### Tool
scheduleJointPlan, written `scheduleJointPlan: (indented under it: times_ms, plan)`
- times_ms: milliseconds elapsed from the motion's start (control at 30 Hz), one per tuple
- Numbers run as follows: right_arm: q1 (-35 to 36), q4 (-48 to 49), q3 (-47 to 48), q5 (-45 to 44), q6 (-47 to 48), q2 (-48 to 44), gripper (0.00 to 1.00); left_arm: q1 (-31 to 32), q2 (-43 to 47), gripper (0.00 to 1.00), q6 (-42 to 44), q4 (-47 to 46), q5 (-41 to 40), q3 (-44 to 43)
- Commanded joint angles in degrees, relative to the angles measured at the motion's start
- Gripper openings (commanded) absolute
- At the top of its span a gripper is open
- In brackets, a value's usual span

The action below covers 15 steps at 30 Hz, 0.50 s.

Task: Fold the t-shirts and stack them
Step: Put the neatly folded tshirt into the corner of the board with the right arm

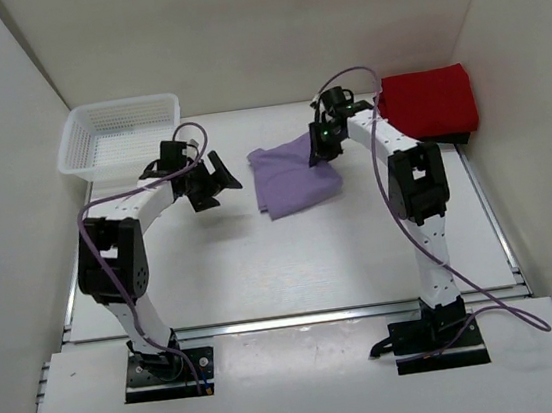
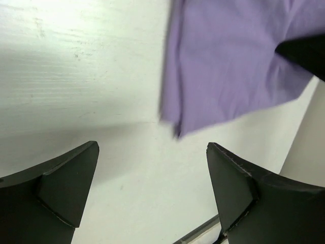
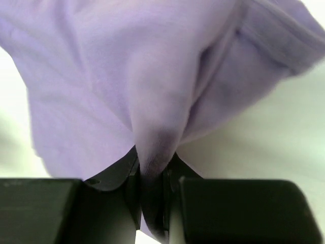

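The lavender-purple t-shirt [image 1: 291,176] lies folded in the middle of the table; it also shows in the left wrist view [image 2: 233,61] and the right wrist view [image 3: 127,76]. My right gripper [image 1: 327,152] is shut on a pinched fold of its right edge, the cloth squeezed between the jaws [image 3: 152,170]. The bright red t-shirt [image 1: 428,100] lies folded at the back right corner. My left gripper [image 1: 215,186] is open and empty, just left of the purple shirt, its fingers [image 2: 66,178] wide apart above bare table.
A white plastic mesh basket [image 1: 118,135] stands at the back left, behind the left arm. White walls close in the table on the left, back and right. Purple cables hang along both arms.
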<state>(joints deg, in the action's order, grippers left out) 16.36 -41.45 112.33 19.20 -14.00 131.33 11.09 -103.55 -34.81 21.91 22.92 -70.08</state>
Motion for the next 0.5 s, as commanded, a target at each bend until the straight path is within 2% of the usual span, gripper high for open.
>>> scheduleJointPlan:
  times_ms: [0,33,167,267,300,467]
  plan:
    - [-4.66,-4.08,3.76,-15.5,13.1,-5.55,0.0,-0.46,6.95,0.98,1.68,-0.02,0.37,1.44]
    - [-5.63,-3.12,4.12,-16.73,17.38,-5.47,0.01,-0.46,7.3,0.99,1.32,-0.9,0.98,2.75]
    - [-11.33,-2.14,9.3,-14.81,22.69,-5.65,0.0,0.33,9.06,0.98,1.41,-4.06,1.25,6.79]
    - [-14.6,-3.72,18.16,-16.38,27.7,-3.02,0.0,1.12,9.41,0.99,1.76,-6.35,1.08,9.25]
    - [-16.17,-2.77,18.27,-15.17,29.54,-3.44,0.0,1.04,9.59,0.99,1.67,-6.79,0.73,10.57]
    - [-22.59,-2.23,21.52,-11.65,30.35,-4.59,0.0,2.0,9.24,0.98,1.58,-8.55,0.82,12.43]
